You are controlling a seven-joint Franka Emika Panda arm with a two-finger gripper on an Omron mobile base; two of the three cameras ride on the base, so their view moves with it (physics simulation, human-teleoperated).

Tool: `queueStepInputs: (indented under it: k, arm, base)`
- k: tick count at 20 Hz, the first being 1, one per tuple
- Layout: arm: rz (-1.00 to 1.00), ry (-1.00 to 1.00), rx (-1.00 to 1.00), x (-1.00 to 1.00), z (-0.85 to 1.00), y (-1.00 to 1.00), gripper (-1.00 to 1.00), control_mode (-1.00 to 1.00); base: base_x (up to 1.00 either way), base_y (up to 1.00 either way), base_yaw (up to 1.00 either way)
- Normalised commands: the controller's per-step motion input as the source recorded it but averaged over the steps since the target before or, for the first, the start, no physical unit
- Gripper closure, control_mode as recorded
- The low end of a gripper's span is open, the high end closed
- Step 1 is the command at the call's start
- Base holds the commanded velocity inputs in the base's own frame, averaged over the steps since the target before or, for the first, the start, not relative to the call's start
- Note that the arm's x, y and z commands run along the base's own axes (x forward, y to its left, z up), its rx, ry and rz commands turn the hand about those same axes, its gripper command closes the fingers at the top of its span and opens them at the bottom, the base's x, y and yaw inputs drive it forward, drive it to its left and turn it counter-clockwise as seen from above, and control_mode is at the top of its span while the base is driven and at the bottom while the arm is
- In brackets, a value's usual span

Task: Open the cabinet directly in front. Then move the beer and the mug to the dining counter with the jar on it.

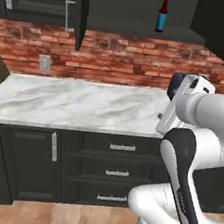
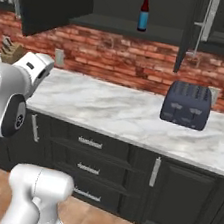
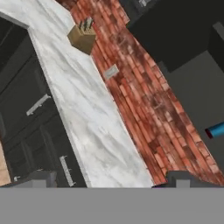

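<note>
Showing gripper: the gripper (image 3: 109, 180) has its two dark fingertips (image 3: 41, 178) set far apart at the bottom of the hand view, jaws spread wide, nothing between them.
Hand orientation: rolled, so that in the hand view the marble worktop (image 3: 74, 96) and brick wall (image 3: 140, 92) run diagonally from upper left to lower right.
Arm pose: folded back on itself, the white forearm (image 1: 205, 109) raised at worktop height in the left base view, the dark-trimmed link (image 1: 185, 180) dropping towards the base.
Hand position: the white hand (image 2: 33, 70) sits at the worktop's near edge, well below the open cabinet.
Cabinet: the cabinet (image 1: 138, 9) hangs above the brick wall, both doors swung outward, dark shelf exposed.
Beer: the beer (image 1: 162, 14) stands upright on the cabinet shelf, blue label facing out, well apart from the gripper; its blue label shows at the right edge of the hand view.
Worktop items: a dark toaster (image 2: 186, 105) rests right of the arm; a knife block (image 3: 82, 37) stands at the far left, against the wall.
Lower units: dark drawers (image 1: 118, 171) with silver handles below the worktop.
</note>
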Motion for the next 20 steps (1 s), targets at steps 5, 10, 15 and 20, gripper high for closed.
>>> queueStepInputs:
  k: [5,10,15,20]
  arm:
    - [0.0,0.0,0.0,0.0,0.0,0.0,-1.0,1.0]
    - [0.0,0.0,0.0,0.0,0.0,0.0,-1.0,1.0]
    - [0.0,0.0,0.0,0.0,0.0,0.0,-1.0,1.0]
    - [0.0,0.0,0.0,0.0,0.0,0.0,-1.0,1.0]
  base:
    - [1.0,-0.33,-0.13]
    - [0.93,-0.3,-0.31]
    - [0.2,-0.06,-0.16]
    - [0.0,0.0,0.0]
